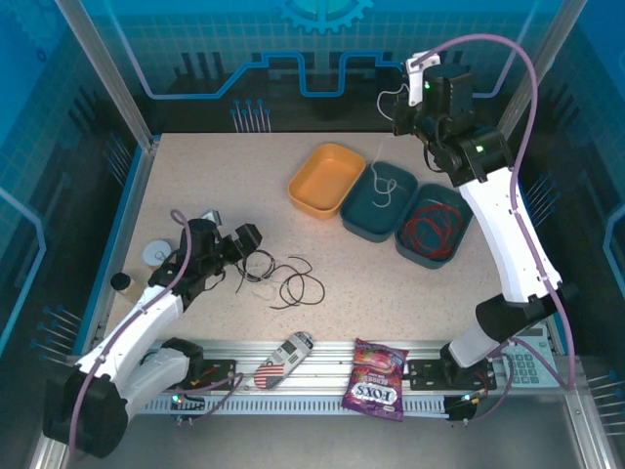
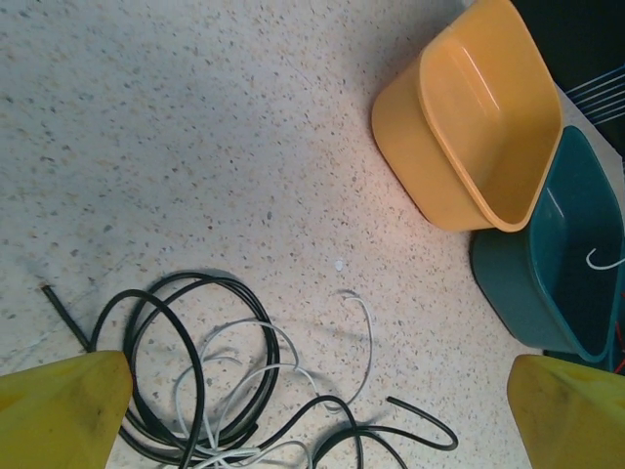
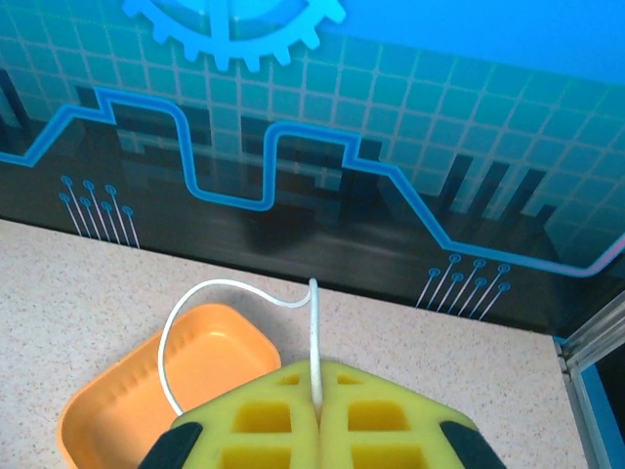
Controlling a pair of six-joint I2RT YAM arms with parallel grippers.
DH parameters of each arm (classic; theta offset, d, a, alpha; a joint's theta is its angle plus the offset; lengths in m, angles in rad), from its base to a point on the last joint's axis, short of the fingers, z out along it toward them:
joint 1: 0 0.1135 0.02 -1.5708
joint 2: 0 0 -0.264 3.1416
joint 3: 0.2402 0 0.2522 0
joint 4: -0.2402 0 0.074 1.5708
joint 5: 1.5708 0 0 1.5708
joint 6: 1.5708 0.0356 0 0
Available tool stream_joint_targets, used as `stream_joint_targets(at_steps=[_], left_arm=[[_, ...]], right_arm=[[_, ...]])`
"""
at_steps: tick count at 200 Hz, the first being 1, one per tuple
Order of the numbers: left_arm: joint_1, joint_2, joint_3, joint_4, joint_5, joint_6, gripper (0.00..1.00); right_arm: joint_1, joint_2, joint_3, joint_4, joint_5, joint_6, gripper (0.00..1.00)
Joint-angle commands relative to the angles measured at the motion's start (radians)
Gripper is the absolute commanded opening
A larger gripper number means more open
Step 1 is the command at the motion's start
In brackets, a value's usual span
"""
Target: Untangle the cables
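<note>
– How do your arms look from above?
– You have white shells on your left arm (image 1: 137,327) and right arm (image 1: 508,234), with black joints and bases, small green lights, and a lilac hose (image 1: 532,83) running along each.
– And the tools?
– Your left tool (image 2: 312,391) has smooth yellow fingers (image 2: 59,410). Your right tool (image 3: 317,425) has yellow pads (image 3: 264,420) moulded with square pockets.

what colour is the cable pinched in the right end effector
The cable is white, clearest in the right wrist view.
</note>
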Motion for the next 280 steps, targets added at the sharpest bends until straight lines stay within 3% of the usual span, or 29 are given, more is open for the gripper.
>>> stream_joint_targets(at_steps=[1,52,95,200,280], left_arm=[[0.007,-0.023,0.032,-0.079,-0.046,0.034,0.99],[0.007,-0.036,0.027,-0.077,-0.06,0.037,0.99],[0.008,-0.037,0.018,-0.07,-0.062,0.045,0.99],[0.008,-0.032,0.015,-0.074,-0.056,0.058,0.99],[0.007,-0.029,0.015,-0.081,-0.053,0.072,0.99]], right_arm=[[-0.028,0.008,-0.021,-0.006,-0.016,0.034,0.0],[-0.075,-0.014,-0.225,0.056,-0.05,0.08,0.0],[-0.091,-0.002,-0.294,0.021,-0.059,0.132,0.0],[-0.138,0.24,-0.231,-0.118,-0.153,0.193,0.0],[-0.153,0.413,-0.162,-0.133,-0.133,0.184,0.06]])
